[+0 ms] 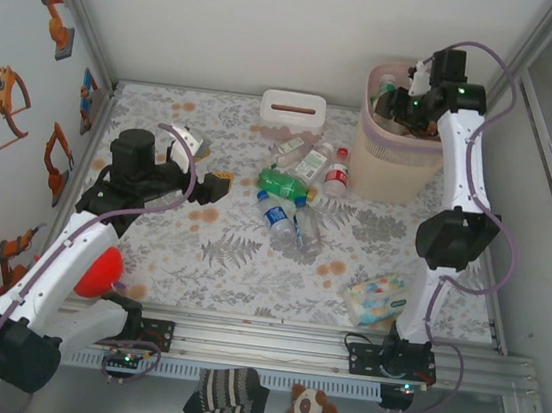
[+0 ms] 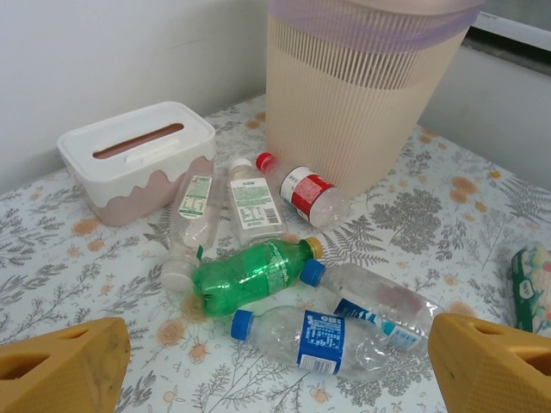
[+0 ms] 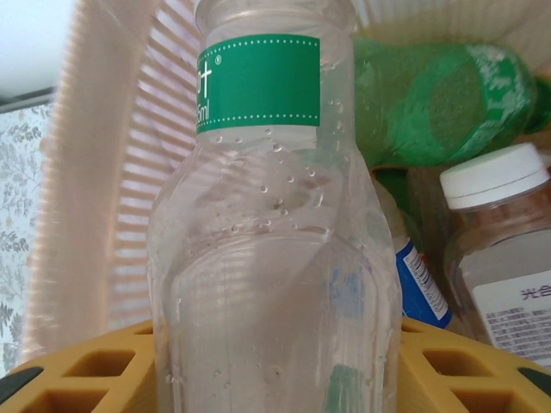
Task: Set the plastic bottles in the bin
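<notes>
Right claw [image 3: 275, 368] grips clear green-labelled plastic bottle [image 3: 267, 215] over far pale pink lattice bin [image 1: 391, 168] | drop step, next: release | left claw [image 1: 214, 185] wide, empty

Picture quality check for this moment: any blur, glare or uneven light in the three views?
Top external: flat, even light over the table, weak shadows, no glare. Left wrist: the bottles are sharp, the yellow fingers at the bottom corners slightly soft. Right wrist: the clear bottle is very close and soft, the green bottle behind it blurred.

The clear bottle [image 3: 267, 258] has its cap cut off by the top edge.
</notes>
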`<state>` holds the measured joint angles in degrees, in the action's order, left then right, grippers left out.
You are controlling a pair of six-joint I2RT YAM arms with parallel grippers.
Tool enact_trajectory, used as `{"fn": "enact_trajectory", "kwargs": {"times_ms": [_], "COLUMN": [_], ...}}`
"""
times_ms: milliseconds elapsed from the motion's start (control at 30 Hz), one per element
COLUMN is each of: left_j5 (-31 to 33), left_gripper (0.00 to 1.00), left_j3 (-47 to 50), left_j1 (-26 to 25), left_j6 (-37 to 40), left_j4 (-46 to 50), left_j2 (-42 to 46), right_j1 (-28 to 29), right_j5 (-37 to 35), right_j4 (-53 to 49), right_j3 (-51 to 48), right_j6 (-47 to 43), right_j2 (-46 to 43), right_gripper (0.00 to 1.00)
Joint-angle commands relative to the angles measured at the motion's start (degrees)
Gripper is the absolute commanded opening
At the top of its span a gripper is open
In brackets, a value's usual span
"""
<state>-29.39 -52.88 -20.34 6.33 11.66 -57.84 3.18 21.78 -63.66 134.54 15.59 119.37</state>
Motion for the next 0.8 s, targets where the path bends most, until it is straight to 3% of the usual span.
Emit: {"fn": "enact_trajectory", "kwargs": {"times_ms": [0, 267, 500, 767], "left_j5": [-0.06, -0.06, -0.06, 0.02], "left_gripper": [0.89, 0.89, 0.89, 0.89], "left_j3": [-1.6, -1.7, -1.76, -1.86], "left_j1": [-0.32, -0.27, -0.32, -0.4], "left_j6": [1.32, 1.16, 1.15, 1.07], "left_j4": [0.74, 0.9, 0.93, 1.0], "left_j2": [0.53, 0.63, 0.36, 0.03], "right_j1": [0.07, 0.07, 0.03, 0.07], "right_j5": [2.48, 0.26, 0.86, 1.5], "right_j4": [-0.33, -1.76, -3.05, -3.75], "right_j3": [-1.62, -2.66, -0.24, 4.86], "right_j6": [0.58, -0.01, 0.28, 2.02], "right_j2": [1.75, 4.61, 4.15, 0.8], "right_gripper": [0.51, 0.52, 0.66, 0.74]}}
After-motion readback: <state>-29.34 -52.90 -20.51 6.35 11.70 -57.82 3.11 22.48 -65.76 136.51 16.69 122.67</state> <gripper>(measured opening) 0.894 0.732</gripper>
